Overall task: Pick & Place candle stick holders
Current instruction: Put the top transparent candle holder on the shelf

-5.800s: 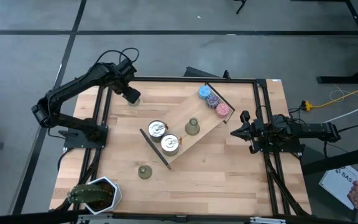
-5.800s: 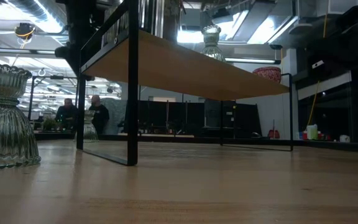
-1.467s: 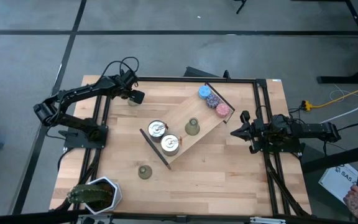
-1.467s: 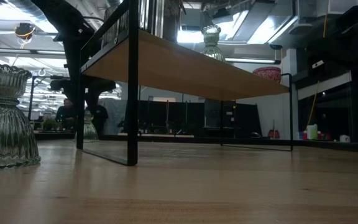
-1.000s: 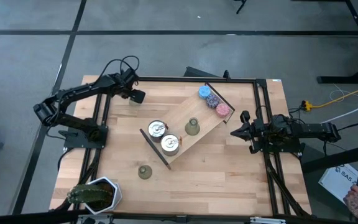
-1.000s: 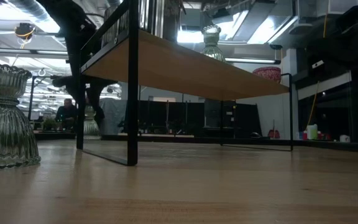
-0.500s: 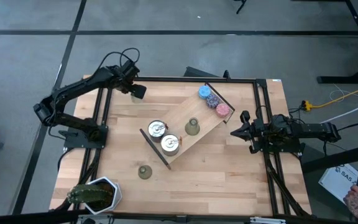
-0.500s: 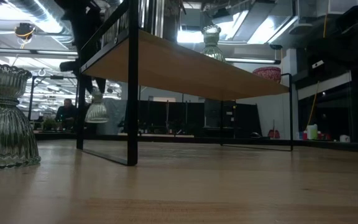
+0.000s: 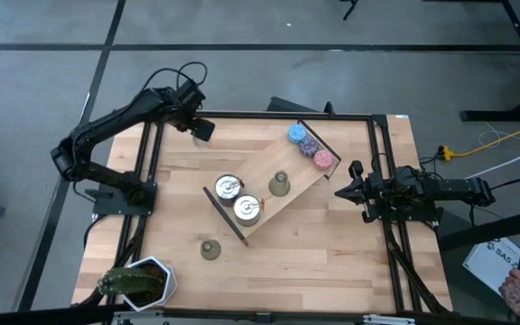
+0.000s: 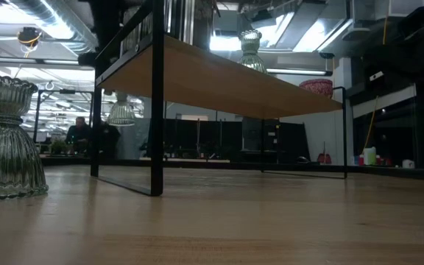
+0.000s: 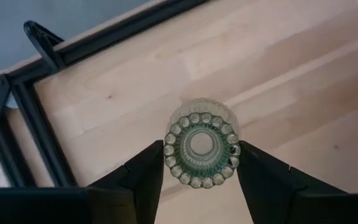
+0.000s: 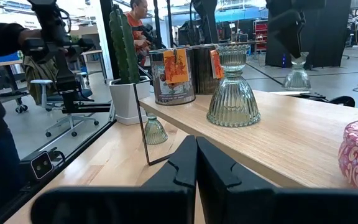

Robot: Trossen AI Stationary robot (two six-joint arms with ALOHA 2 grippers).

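Observation:
My left gripper (image 9: 202, 132) hangs over the table's far left corner, shut on a ribbed green candle stick holder (image 11: 201, 149), which the low view shows in the air (image 10: 121, 110). A second holder (image 9: 279, 184) stands on its base on the raised wooden shelf (image 9: 267, 159). A third (image 9: 210, 249) stands on the table near the front left and looms large in the low view (image 10: 3, 140). My right gripper (image 9: 343, 191) waits shut at the table's right edge. My left gripper pinches the holder's beaded top rim (image 11: 173, 163) between its two fingers (image 11: 151, 174), one on each side. The fingers come from above, pointing steeply down. The holder hangs upright below them, its wide base (image 10: 121, 118) lifted clear of the table.
Two silver tins (image 9: 228, 188) (image 9: 247, 208) stand at the shelf's near end, and glittery pucks (image 9: 308, 145) at its far end. A potted cactus (image 9: 138, 282) sits at the front left corner. Black frame rails (image 9: 147, 162) run along the table's sides. People show in the room behind.
My left gripper has risen from the table's far left corner, drifting a little to the right, toward the shelf. The candle stick holder has gone up with it, from standing on the table to hanging upright and clear.

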